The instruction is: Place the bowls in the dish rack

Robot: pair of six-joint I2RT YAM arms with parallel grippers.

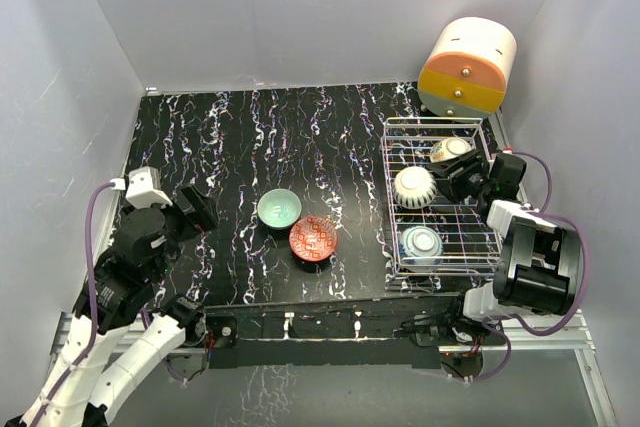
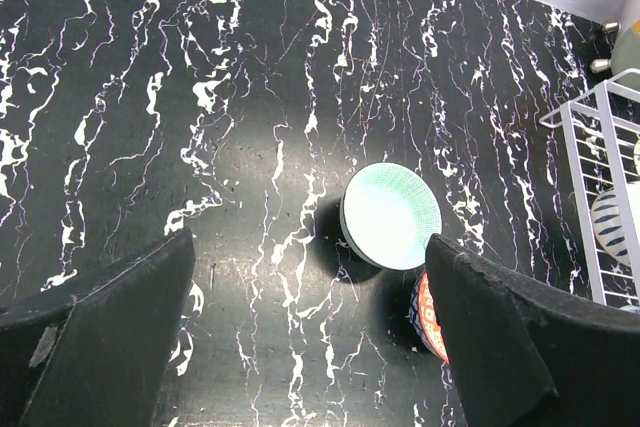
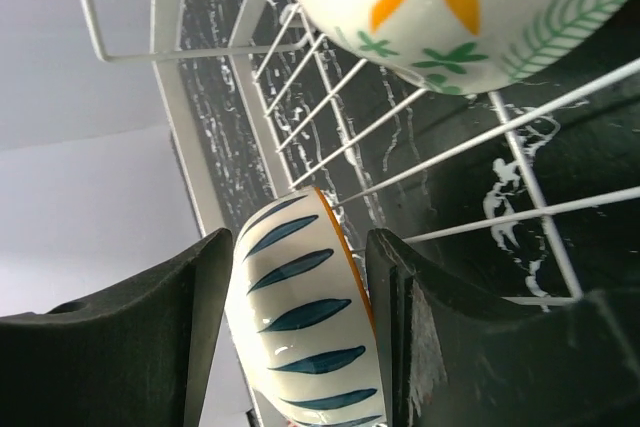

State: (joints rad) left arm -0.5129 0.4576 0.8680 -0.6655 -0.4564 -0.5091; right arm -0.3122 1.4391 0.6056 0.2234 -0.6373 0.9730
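We note: left gripper (image 2: 310, 242) open, empty, above black marble table (image 1: 240, 147). Mint green bowl (image 1: 279, 209) and red-orange bowl (image 1: 313, 238) just beside each other on table. Right gripper (image 3: 300, 237) in dish rack (image 1: 455, 222), fingers apart astride blue-striped bowl (image 3: 300, 337); contact unclear. Orange-flower bowl (image 1: 450, 150) and pale blue bowl (image 1: 421, 242) in rack too.

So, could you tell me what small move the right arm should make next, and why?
Probably ease the right gripper up and out of the silver wire dish rack: its jaws stand apart around the white, blue-striped ceramic bowl, which seems to rest on the wires. The mint green round bowl and the red-orange bowl sit on the black marbled table.
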